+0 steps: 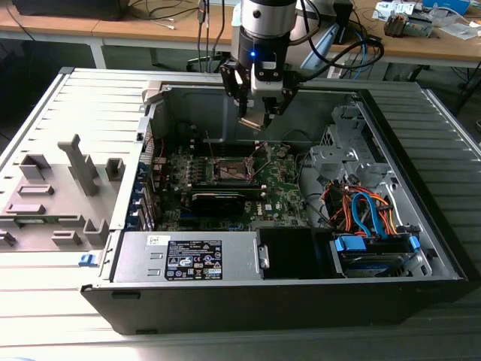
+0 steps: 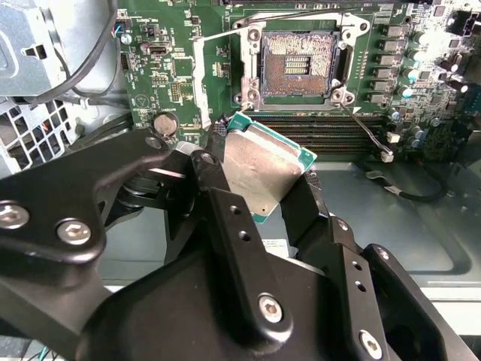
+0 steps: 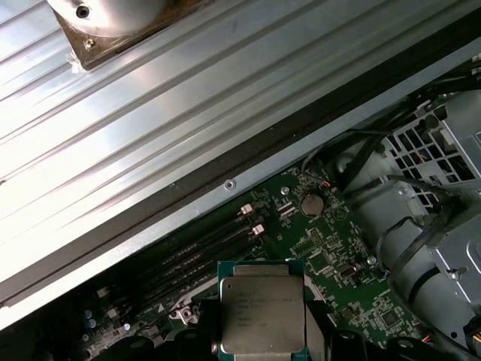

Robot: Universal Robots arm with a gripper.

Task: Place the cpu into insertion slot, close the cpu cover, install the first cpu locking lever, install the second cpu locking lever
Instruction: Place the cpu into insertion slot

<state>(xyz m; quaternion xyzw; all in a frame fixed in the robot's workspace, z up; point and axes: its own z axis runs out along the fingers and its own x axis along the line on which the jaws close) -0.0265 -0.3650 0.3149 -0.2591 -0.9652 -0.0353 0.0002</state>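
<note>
Two risks apply. My pincer, clenched on the cpu by its edges, holds it above the board, short of the insertion slot. Rotated seating could bend contacts; a slip drops it. Being square, it has no long axis; one edge faces slotward, at a slant.

Your cpu, one corner hidden behind the fingers, one edge cut off in the first wrist view, slot too small to read in your exterior view
</note>
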